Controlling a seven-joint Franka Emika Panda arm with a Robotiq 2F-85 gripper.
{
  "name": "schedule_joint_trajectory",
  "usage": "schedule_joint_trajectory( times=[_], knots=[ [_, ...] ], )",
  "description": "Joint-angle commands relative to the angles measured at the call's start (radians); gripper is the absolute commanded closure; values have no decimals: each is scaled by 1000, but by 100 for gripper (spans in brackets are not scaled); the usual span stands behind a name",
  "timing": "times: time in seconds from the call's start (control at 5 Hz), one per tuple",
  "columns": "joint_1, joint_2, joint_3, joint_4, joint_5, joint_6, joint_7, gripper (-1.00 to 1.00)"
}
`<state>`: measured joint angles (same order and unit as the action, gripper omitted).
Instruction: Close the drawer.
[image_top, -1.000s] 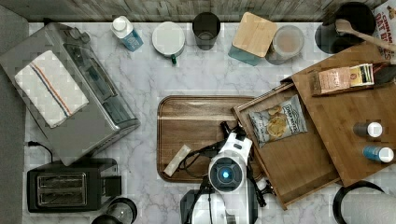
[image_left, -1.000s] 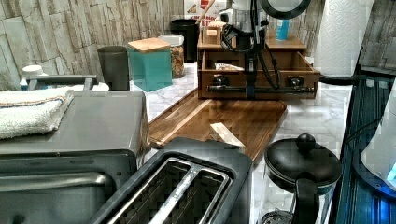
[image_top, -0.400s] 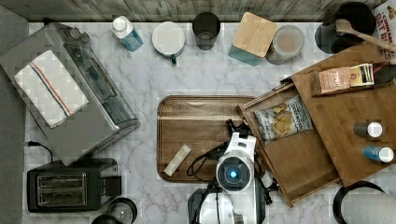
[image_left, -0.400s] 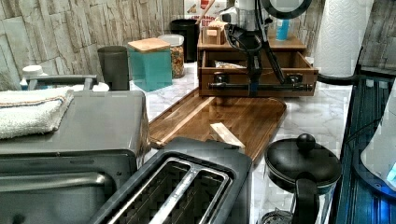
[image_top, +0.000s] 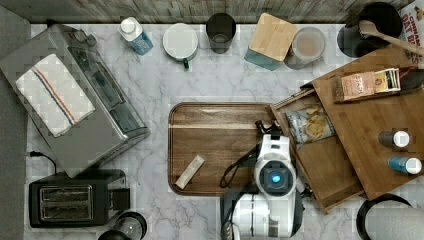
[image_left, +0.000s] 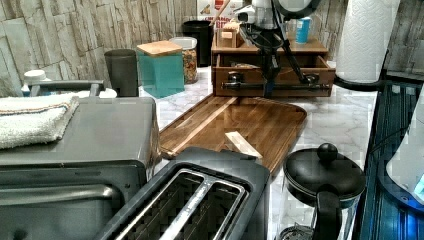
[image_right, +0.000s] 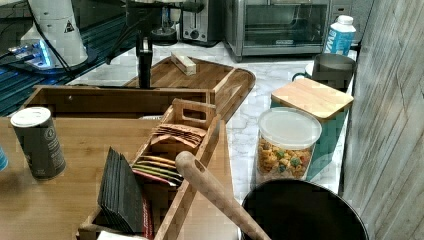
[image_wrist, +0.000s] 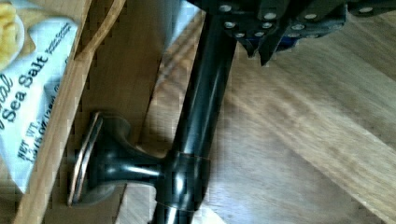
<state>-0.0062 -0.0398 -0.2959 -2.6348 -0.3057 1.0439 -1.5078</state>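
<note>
White marble table (image_top: 210, 75) holds everything. Next biggest is the silver toaster oven (image_top: 75, 105) at nine o'clock in the top view. A dark brown wooden tray (image_top: 215, 145) with round corners lies in the middle. At three o'clock sits the light-brown bamboo drawer (image_top: 330, 165), partly pulled out of its wooden box, with a chip bag (image_top: 310, 125) inside. The drawer is not shut yet. The robot's white arm (image_top: 272, 170) reaches over the tray's edge, probably so it can push. Its end effector (image_left: 270, 80) sits right at the drawer's black bar handle (image_wrist: 196, 126). It is all but closed.
</note>
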Motion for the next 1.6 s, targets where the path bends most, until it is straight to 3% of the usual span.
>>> schedule_joint_trajectory(
  times=[0.2,0.4,0.8,1.0,1.6],
  knots=[
    [-102,224,-148,395,231,-50,-280,100],
    [-141,267,-146,425,303,63,-307,100],
    [-172,306,-151,488,270,117,-198,100],
    [-201,278,-113,485,394,74,-344,100],
    [-181,280,-133,485,405,73,-352,100]
  ],
)
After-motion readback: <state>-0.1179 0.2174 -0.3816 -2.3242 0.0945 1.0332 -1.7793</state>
